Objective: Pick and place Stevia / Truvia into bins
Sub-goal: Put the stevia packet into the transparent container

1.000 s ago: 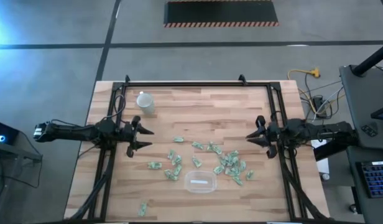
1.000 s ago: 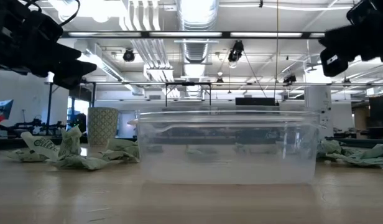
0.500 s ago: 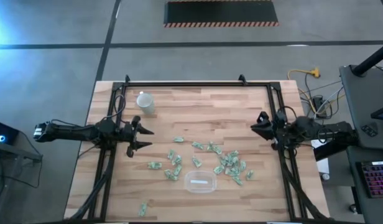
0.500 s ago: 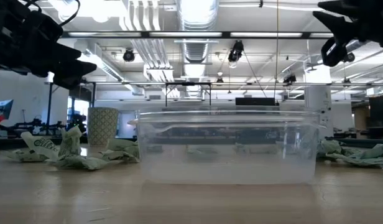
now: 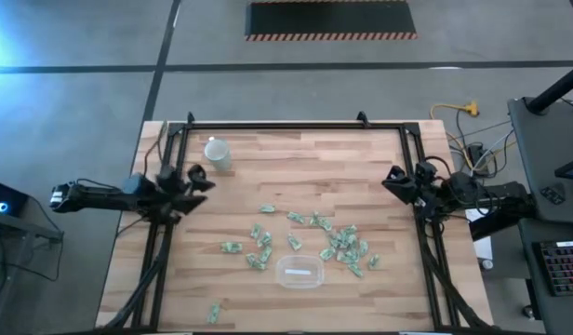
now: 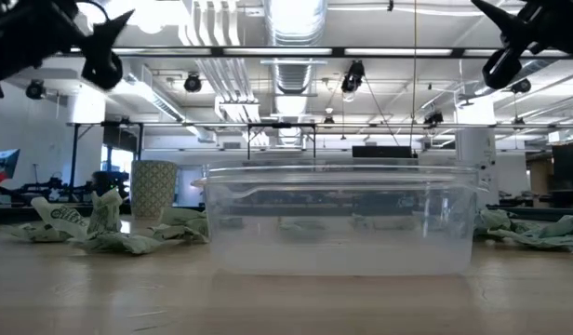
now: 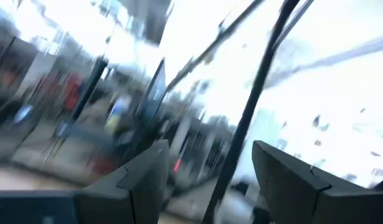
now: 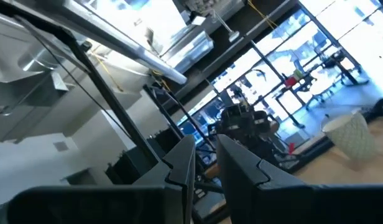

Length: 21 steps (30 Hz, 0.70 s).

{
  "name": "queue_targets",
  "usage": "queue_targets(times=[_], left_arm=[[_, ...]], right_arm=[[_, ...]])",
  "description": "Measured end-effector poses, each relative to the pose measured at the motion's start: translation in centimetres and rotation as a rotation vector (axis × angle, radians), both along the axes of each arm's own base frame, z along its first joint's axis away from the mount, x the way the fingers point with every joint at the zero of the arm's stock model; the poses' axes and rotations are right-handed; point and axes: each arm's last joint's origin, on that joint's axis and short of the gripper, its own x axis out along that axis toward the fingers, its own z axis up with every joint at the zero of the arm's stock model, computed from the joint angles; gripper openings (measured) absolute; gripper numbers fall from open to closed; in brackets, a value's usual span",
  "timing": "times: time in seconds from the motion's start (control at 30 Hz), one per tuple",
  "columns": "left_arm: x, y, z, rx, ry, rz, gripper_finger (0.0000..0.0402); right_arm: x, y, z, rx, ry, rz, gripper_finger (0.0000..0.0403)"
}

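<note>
In the high view, the wooden table [image 5: 361, 167] carries a loose scatter of pale green Stevia sachets [image 5: 342, 242] in its near half, mostly to the right of centre, and one stray sachet [image 5: 214, 312] lies alone at the near left edge. The clear plastic bin [image 5: 299, 272] stands near the front, just beside the scatter, and it seems to hold nothing. A white cup [image 5: 217, 154] stands at the far left. The left gripper [image 5: 195, 179] is at the left edge of the table and the right gripper [image 5: 394, 179] at the right edge; both are well apart from the sachets and carry nothing.

In the low view, the bin [image 6: 340, 219] fills the middle, with crumpled sachets [image 6: 105, 233] on the left and more on the right. Both arms hang high above the table.

In the left wrist view, the picture is smeared, but the two fingers [image 7: 145, 180] stand wide apart with nothing between them.

In the right wrist view, the fingers [image 8: 179, 163] stand narrow, almost closed, and empty; the cup [image 8: 352, 134] shows far off.

My judgement: the sachets lie flat and overlap, so a pinch may slide off one or lift two together. The light bin may also be pushed away if a gripper touches its rim.
</note>
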Motion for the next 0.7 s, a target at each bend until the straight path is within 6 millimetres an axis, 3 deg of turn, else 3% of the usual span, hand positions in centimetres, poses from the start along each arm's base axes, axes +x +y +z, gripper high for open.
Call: queue_targets(times=[0.3, 0.7], left_arm=[[-1.9, 0.0, 2.5, -0.037, -0.329, -0.025, 0.0215], [-0.9, 0.0, 2.5, 0.056, -0.271, 0.043, 0.0215]], right_arm=[[0.1, 0.0, -0.1, -0.038, 0.016, -0.02, 0.0059], [0.4, -0.1, -0.3, 0.01, 0.042, -0.028, 0.0059]])
